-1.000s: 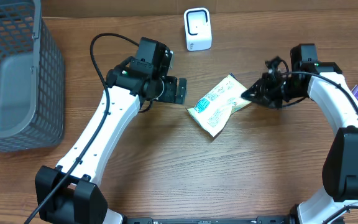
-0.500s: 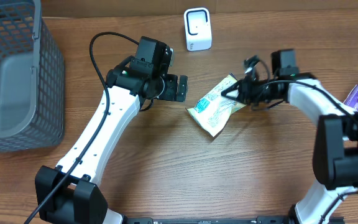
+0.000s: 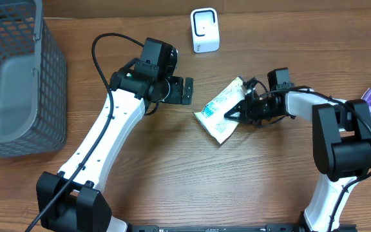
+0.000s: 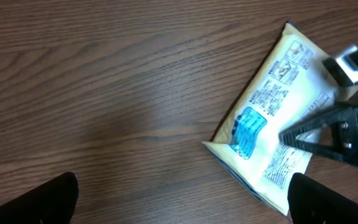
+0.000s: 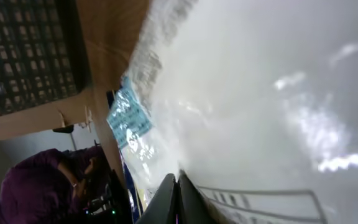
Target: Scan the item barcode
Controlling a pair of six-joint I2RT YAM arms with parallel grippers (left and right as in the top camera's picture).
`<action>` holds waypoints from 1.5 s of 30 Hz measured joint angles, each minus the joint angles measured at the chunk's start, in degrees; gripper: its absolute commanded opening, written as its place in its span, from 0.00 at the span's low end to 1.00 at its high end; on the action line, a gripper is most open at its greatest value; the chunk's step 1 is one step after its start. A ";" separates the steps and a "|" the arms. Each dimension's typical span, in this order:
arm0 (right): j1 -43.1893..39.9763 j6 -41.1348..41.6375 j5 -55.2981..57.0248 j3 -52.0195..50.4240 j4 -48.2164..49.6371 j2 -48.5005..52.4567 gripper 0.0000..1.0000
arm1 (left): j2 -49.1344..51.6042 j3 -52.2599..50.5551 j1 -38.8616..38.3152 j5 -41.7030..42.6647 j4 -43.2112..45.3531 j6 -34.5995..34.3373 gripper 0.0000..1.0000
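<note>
Brown wooden desk (image 3: 172, 180); pale flat plastic packet with blue print (image 3: 216, 109) lies under the closed tips of the right gripper (image 3: 229, 115), its long axis slanting across them; left gripper (image 3: 188, 92), spread wide and empty, stands to the left of the packet; right arm nearer.

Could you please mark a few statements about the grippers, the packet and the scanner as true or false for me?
1. The left gripper is open. True.
2. The packet lies inside the grey basket. False: it lies on the table between the two arms, well apart from the grey basket at the left edge.
3. The right gripper is shut, with its tips over the packet. True.
4. The white scanner stands at the table edge nearest the robot. False: it stands at the far edge, beyond the packet.
</note>
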 measured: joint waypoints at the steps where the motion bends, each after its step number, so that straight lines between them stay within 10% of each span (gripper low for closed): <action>1: 0.00 -0.13 0.11 -0.55 0.07 -0.02 0.04 | 0.00 0.00 0.00 -0.20 -0.04 0.00 1.00; 28: 0.11 -5.05 8.02 -3.89 -2.58 -2.78 0.04 | 0.00 0.00 0.00 -3.39 -0.07 0.00 1.00; 45: -0.28 6.38 17.11 -1.46 -8.33 -25.64 0.11 | 0.00 0.00 0.00 -3.76 -0.09 0.00 1.00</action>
